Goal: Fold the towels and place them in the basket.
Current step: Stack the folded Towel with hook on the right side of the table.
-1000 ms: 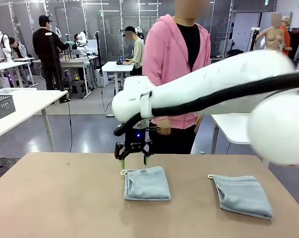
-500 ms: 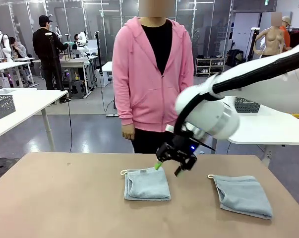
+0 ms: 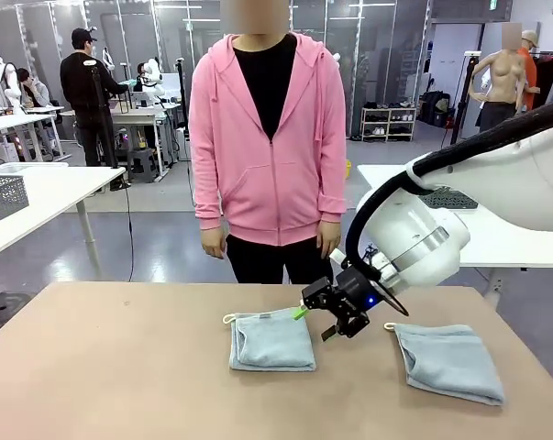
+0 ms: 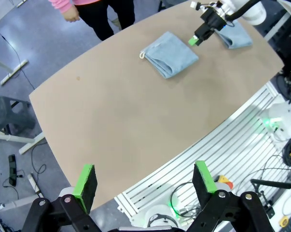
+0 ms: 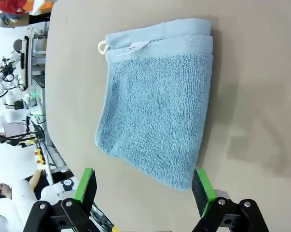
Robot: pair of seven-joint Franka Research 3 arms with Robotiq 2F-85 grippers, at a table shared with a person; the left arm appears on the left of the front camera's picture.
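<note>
Two folded towels on the table — right gripper empty above the middle one

The middle towel point(image 3: 272, 340) lies folded flat near the table's point(image 3: 102, 367) centre, its corner loop at ten o'clock; the second towel point(image 3: 450, 362) sits well apart at its three o'clock, loop also at the far-left corner. The right gripper point(image 3: 326, 316) hovers just off the middle towel's two o'clock corner, jaws spread wide and holding nothing; its wrist view looks at a slant across that towel point(image 5: 157, 106), with the long fold running away from the fingers. The left gripper point(image 4: 144, 181), also wide open and empty, hangs far back over the near edge — so the right arm is clearly the nearer one for a pick.
</note>
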